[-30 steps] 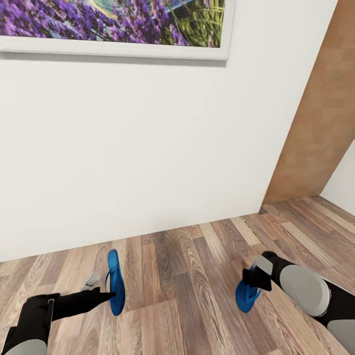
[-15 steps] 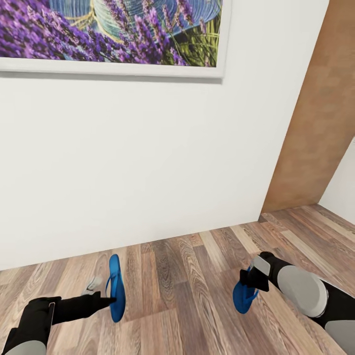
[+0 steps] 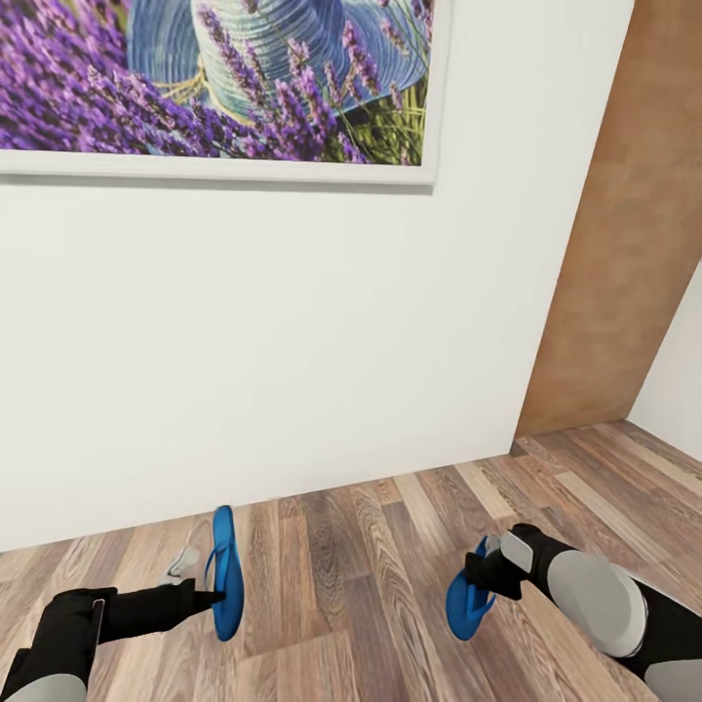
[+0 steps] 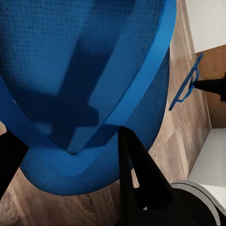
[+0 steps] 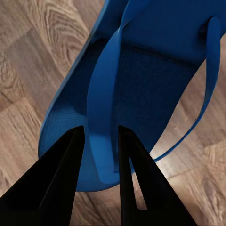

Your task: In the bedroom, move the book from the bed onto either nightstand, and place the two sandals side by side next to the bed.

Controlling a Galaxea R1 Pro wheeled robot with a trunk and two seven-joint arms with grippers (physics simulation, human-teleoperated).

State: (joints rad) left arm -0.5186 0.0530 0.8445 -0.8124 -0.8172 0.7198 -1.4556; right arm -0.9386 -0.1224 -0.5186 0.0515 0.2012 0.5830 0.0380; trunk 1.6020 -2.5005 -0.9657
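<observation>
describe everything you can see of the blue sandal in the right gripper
The bright blue flat flip-flop sandal looks like textured foam with a thin blue thong strap. It hangs off the wood-plank floor, tilted on edge in the head view. The right gripper is closed on it, and in the right wrist view its black fingers pinch the strap near the sole's rounded end. Nothing else touches it.

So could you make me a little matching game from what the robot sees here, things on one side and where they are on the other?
Things:
1. left-hand sandal
2. right-hand sandal
3. lavender picture
4. wood-plank floor

Places:
A. hanging on the white wall
B. strap pinched between the right gripper fingers
C. beneath both arms
D. held on edge by the left gripper

Pairs: 1-D, 2-B, 3-A, 4-C
</observation>
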